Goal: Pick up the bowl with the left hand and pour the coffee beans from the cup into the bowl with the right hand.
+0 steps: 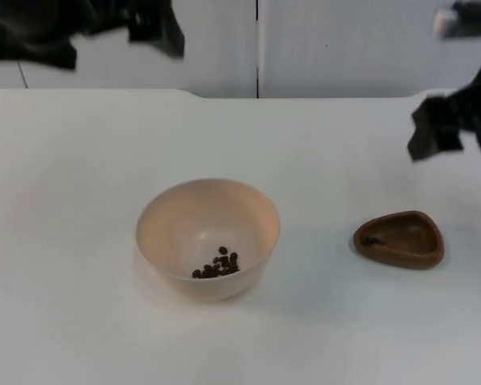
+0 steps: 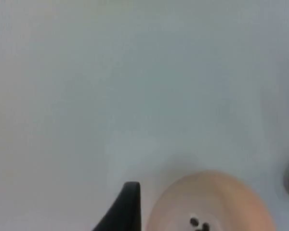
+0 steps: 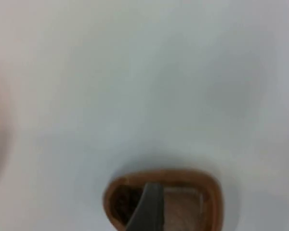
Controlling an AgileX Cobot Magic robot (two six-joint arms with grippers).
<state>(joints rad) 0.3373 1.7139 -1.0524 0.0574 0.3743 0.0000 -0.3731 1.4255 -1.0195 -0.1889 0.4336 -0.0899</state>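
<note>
beans [image 1: 218, 265], dark brown coffee ones, are lying inside the round cream plastic bowl [image 1: 207, 237] sitting lower centre of the top frame, so the pour seems done. the small brown wooden cup [image 1: 399, 239] is resting at lower right, well apart and nearly emptied. the left pincer [image 1: 154, 30] is hanging upper left, the right pincer [image 1: 437, 135] at right edge; i cannot tell their fingers' state. the white desk [image 1: 80, 160] is ending at a grey partition wall [image 1: 345, 48].
</note>
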